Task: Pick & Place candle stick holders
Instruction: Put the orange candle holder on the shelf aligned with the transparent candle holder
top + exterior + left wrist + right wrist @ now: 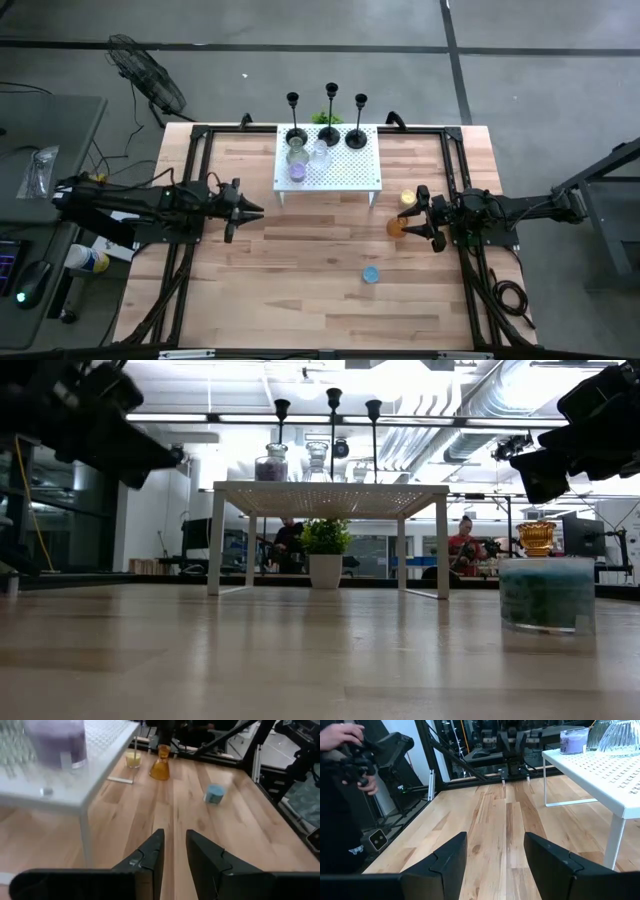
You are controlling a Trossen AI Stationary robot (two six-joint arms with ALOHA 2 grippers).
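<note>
Colour rundown: the table [300,260] is pale wood planks in blond and tan stripes, framed by black rails. The little stand [345,172] on it is white with a dotted perforated top. Three candlesticks [330,110] are plain black. The cups: purple one [297,172] and clear glass one [319,152] on the stand, orange cup [396,227], yellow cup [408,199] at its 12 o'clock, and a light blue cup [371,274]. Green plant [325,537] in a white pot. Both arms are black.
</note>
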